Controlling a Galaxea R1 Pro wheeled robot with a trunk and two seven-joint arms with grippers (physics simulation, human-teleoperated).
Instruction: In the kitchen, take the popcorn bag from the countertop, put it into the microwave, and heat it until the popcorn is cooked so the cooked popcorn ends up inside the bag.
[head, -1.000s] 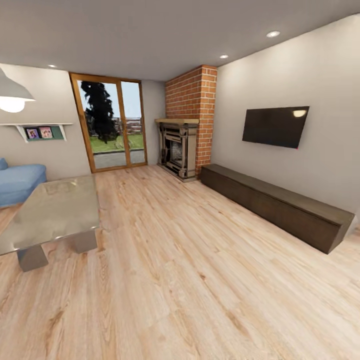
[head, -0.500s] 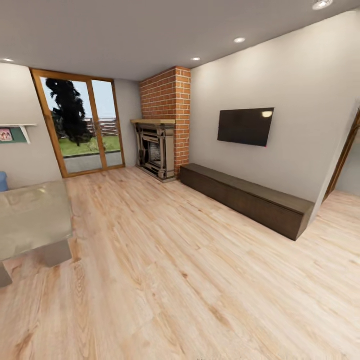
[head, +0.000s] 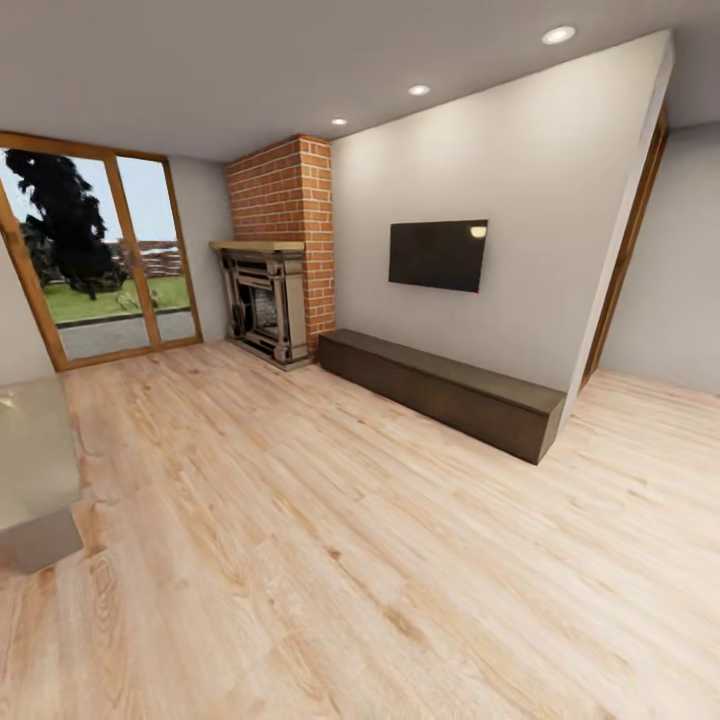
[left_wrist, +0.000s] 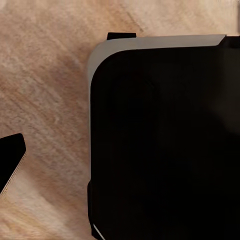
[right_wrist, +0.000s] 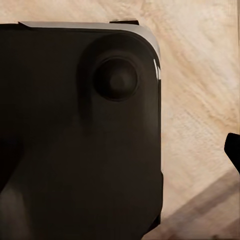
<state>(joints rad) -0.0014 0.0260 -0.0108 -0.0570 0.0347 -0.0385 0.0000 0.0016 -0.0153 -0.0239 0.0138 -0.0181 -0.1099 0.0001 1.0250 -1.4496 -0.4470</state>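
I'm looking out over a living room, not a kitchen; nothing ahead of me here is a microwave, a countertop or a popcorn bag; I'm facing a pale wood floor (head: 330, 560) running up to a white wall (head: 500, 200).

On that wall a dark television (head: 438, 255) is hanging above a long, low dark cabinet (head: 440, 390); to its left a brick chimney (head: 285, 220) is standing over a fireplace (head: 262, 312), and beyond that a wood-framed glass door (head: 100, 255) is showing grass and a dark tree. At the far right the wall is ending at a wooden door frame (head: 625, 250) with another room beyond it; I can't make out what is in there. A glossy table (head: 35, 470) is being cut off by the left edge, only a corner and one leg showing.

My wrist cameras are both pointing down at floorboards; a big black body with a pale rim (left_wrist: 160, 140) is blocking most of the left one, and a similar dark block with a round knob (right_wrist: 80, 135) is blocking the right one; how far either gripper is open, or whether it is holding anything, I cannot tell.

My view is swinging right: half a second ago the fireplace sat nearer centre and more of the table showed; the doorway is now opening up wider.
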